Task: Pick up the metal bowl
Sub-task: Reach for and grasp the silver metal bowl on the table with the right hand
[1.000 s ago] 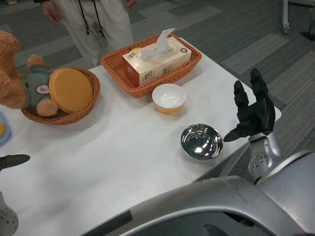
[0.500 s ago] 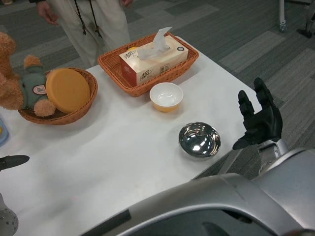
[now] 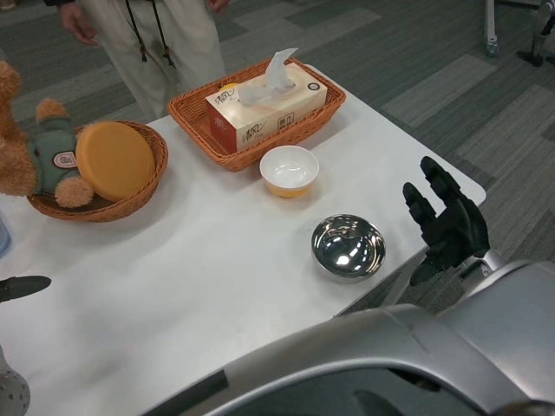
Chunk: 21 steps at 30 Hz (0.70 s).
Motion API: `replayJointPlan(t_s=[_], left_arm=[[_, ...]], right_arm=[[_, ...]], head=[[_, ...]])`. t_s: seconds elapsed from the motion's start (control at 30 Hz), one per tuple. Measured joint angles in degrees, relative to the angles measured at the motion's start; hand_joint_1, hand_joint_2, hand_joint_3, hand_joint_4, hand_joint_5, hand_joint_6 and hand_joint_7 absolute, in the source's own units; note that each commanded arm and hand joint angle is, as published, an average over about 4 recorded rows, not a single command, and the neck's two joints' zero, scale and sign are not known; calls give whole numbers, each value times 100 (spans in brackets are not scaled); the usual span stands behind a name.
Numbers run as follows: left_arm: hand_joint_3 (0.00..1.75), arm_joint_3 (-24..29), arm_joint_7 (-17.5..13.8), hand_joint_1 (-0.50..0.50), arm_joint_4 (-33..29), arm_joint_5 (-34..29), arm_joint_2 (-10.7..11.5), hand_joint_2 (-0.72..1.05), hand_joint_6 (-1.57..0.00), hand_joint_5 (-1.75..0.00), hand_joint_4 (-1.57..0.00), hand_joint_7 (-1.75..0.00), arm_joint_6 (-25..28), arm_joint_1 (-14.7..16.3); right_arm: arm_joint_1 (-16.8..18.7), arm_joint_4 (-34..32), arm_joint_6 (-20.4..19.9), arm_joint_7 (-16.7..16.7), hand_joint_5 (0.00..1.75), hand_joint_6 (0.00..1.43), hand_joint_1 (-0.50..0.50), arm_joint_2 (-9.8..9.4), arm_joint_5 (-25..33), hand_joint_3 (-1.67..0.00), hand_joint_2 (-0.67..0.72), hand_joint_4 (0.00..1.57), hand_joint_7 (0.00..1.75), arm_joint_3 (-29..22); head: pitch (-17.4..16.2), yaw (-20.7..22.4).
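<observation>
The metal bowl [image 3: 349,246] sits upright on the white table [image 3: 199,277], close to its right front edge. It is shiny and has nothing in it. My right hand [image 3: 446,224] hovers just right of the bowl, past the table's edge, fingers spread and holding nothing. A gap separates it from the bowl's rim. Of my left hand [image 3: 23,287] only a dark fingertip shows at the far left edge, low over the table.
A small white and orange bowl [image 3: 289,171] stands behind the metal bowl. Further back a wicker tray [image 3: 323,102] holds a tissue box [image 3: 265,107]. At left, a round wicker basket [image 3: 130,198] carries a teddy bear [image 3: 35,143] and an orange disc [image 3: 114,159]. A person [image 3: 156,39] stands behind the table.
My right hand has dropped lower and drifted slightly toward the bowl's side. The camera has shifted a little, so the whole scene sits slightly further left.
</observation>
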Motion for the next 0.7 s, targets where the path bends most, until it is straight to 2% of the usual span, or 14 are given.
replayJointPlan(t_s=[0.2,0.27,0.37,0.53,0.7], left_arm=[[9,-3,0,-50,-109,3,0,-72,0,0,0,0,0,23],[9,-5,0,-50,-139,6,0,-70,0,0,0,0,0,26],[9,-7,0,-50,-161,12,0,-64,0,0,0,0,0,28],[9,-8,0,-50,-197,20,0,-64,0,0,0,0,0,33],[9,-7,0,-50,-217,26,0,-72,0,0,0,0,0,53]], right_arm=[[-26,17,-85,-4,0,0,-46,-3,-793,-4,38,0,14,18],[-77,43,-264,-34,0,0,-46,-4,-1017,-2,34,0,14,69],[-193,118,-639,-138,0,0,-46,-8,-1150,-8,34,0,14,194],[-358,154,-970,-253,0,0,-46,-10,-1461,-8,34,0,14,377],[-472,157,-1223,-429,0,0,-46,-10,-1856,-8,34,0,14,428]], head=[[38,-60],[43,-89],[36,-120],[28,-162],[17,-184]])
